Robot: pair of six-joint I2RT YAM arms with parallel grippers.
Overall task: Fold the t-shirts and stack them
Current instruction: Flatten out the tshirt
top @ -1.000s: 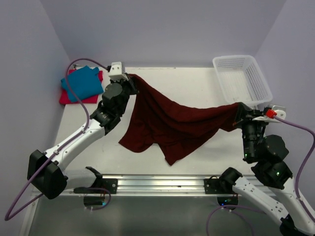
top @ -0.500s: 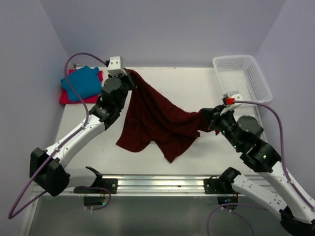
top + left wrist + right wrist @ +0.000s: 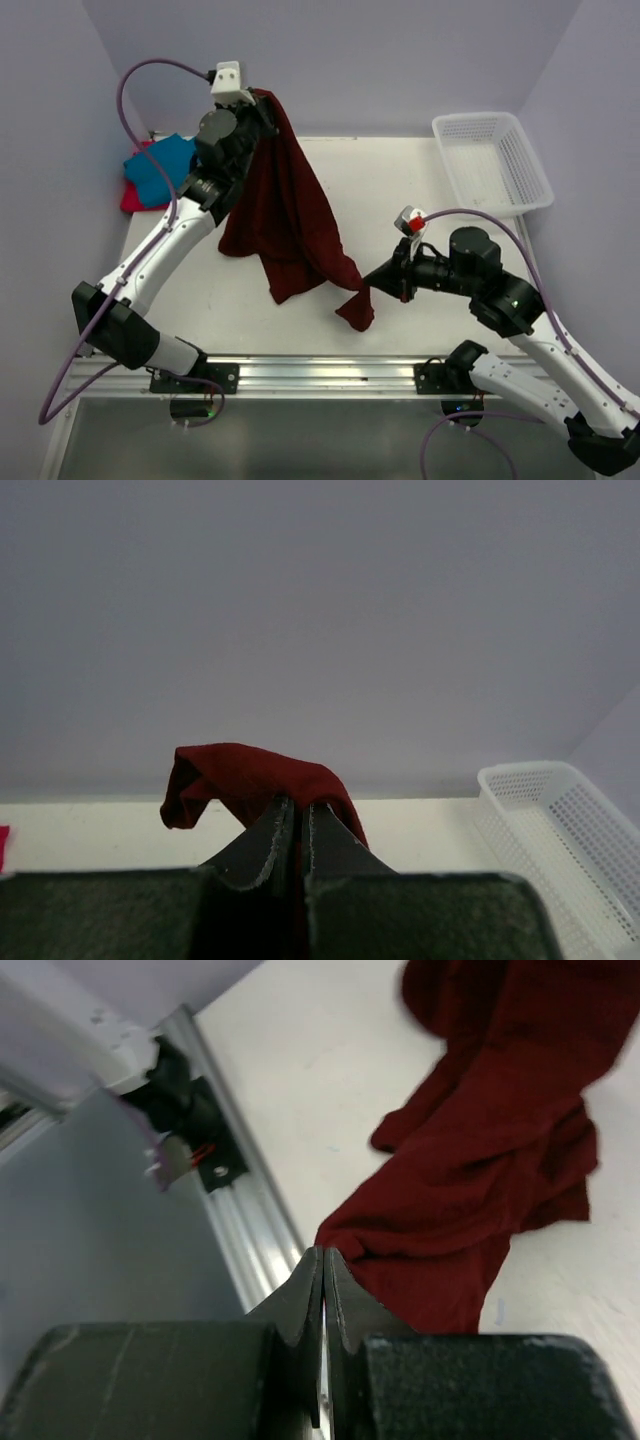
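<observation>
Top view: the left gripper [image 3: 262,100], upper left of centre, is pinched shut on the soft dark maroon cloth t-shirt [image 3: 290,215] hanging mid-frame; the right gripper [image 3: 368,287], lower centre, is clamped on its bottom corner. Left wrist view: closed fingers [image 3: 265,845] bite maroon cloth. Right wrist view: closed fingers [image 3: 295,1305] nip its edge.

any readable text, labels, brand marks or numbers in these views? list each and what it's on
None readable in any view.
maroon t-shirt: no print or tag showing.
teal t-shirt and red-pink t-shirt: plain where visible.
white mesh basket: no label visible.
rail at the near edge: no legible marking.
red part on the right wrist: too small to tell if it carries text.
</observation>
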